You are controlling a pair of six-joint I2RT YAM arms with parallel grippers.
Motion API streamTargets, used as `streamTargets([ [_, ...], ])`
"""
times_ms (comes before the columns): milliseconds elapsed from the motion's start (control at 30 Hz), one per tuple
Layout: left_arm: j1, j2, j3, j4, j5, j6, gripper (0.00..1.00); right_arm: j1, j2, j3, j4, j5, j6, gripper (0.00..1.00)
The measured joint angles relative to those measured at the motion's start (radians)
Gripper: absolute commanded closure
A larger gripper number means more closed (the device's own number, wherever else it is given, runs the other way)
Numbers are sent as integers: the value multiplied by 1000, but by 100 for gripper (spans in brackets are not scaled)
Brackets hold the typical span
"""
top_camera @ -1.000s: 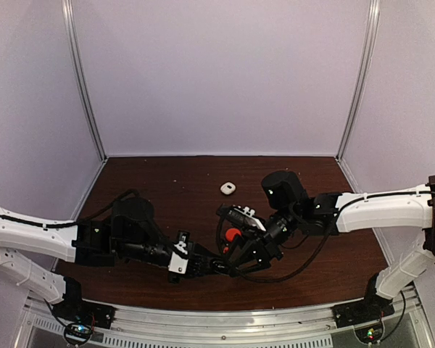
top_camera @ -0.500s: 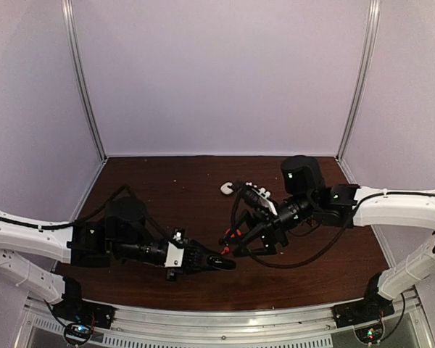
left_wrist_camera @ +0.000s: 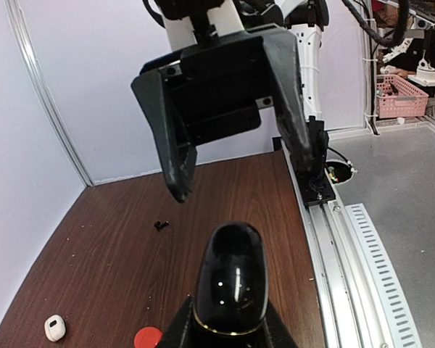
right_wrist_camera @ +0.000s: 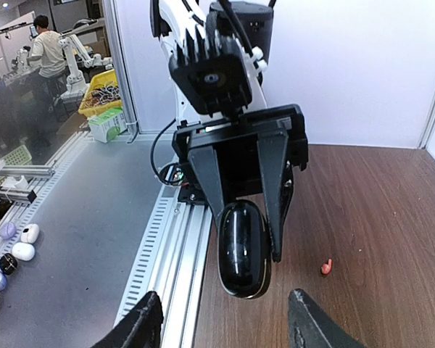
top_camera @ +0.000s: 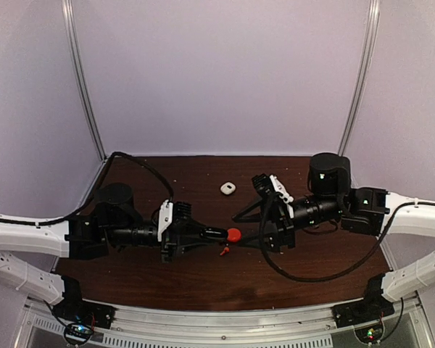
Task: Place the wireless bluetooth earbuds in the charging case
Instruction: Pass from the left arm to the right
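My left gripper (left_wrist_camera: 230,322) is shut on a glossy black charging case (left_wrist_camera: 230,279) with a thin gold seam, lid closed, held above the table and pointing at my right gripper. Seen from the right wrist, that case (right_wrist_camera: 243,250) hangs between the left fingers. My right gripper (right_wrist_camera: 225,330) is open and empty, facing the case from a short distance. A red earbud (right_wrist_camera: 326,267) lies on the wood, also seen from above as a red earbud (top_camera: 223,251) just below a round red case (top_camera: 234,234). A tiny black earbud-like piece (left_wrist_camera: 160,225) lies under the right fingers (left_wrist_camera: 175,156).
A white case (top_camera: 228,188) rests on the brown table (top_camera: 167,181) behind the grippers, and shows at the lower left as a white case (left_wrist_camera: 54,328) beside the red case (left_wrist_camera: 148,338). A metal rail (top_camera: 217,319) runs along the near edge. Walls enclose three sides.
The left arm swung up toward the centre with the black case. The right arm pulled back to the right and its jaws widened, leaving the red case and red earbud in plain sight.
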Motion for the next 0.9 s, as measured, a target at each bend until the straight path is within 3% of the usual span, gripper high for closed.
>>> streamTargets([
  [367, 6, 29, 8, -3, 33, -55, 98, 50, 72, 59, -100, 156, -102, 50],
  [900, 6, 54, 31, -5, 29, -70, 96, 86, 123, 102, -168, 206, -155, 78],
])
